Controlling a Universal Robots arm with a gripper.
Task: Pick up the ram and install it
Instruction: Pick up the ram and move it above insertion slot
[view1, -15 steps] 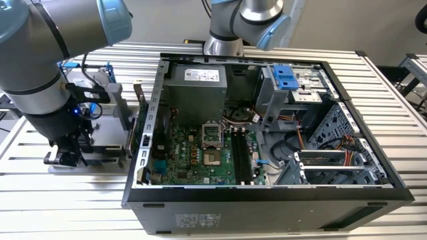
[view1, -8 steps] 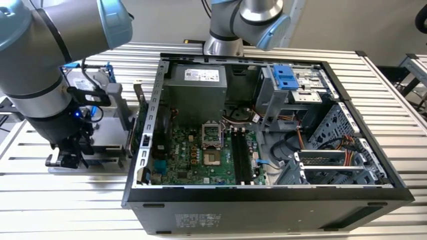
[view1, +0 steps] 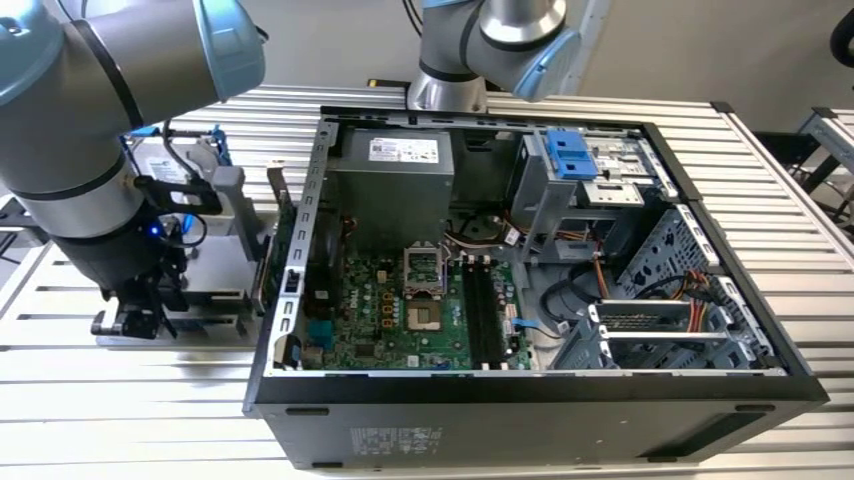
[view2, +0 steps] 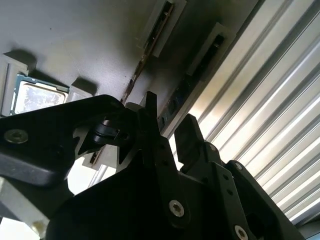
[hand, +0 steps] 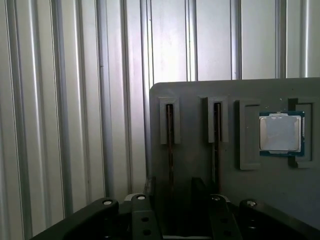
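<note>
The ram (hand: 170, 150) stood on its long edge in a narrow slot of a grey holder (hand: 190, 95), the slot nearest the holder's edge. That left its thin upper edge free for a pinch across the two flat faces. A second stick (hand: 216, 150) stood the same way in the neighbouring slot, and a CPU (hand: 281, 132) lay flat in a pocket beyond it. In both wrist views the jaws were open and straddled the edge-side ram, one finger to each side, lined up with the stick's length. They seemed to hold nothing, though I could not tell whether a pad already brushed the board. The spread looked much wider than the stick. In the exterior view the arm (view1: 94, 150) reached straight down over the holder, an approach that suited a part standing upright in a slot. The holder rested on the ribbed surface (view1: 120, 400) just beside the open case (view1: 534, 385), on the exterior view's left. Inside the case the long black memory slots (view1: 487, 310) lay beside the socket (view1: 424, 268) and appeared empty. By that judgement the ram was neither lifted nor installed.
</note>
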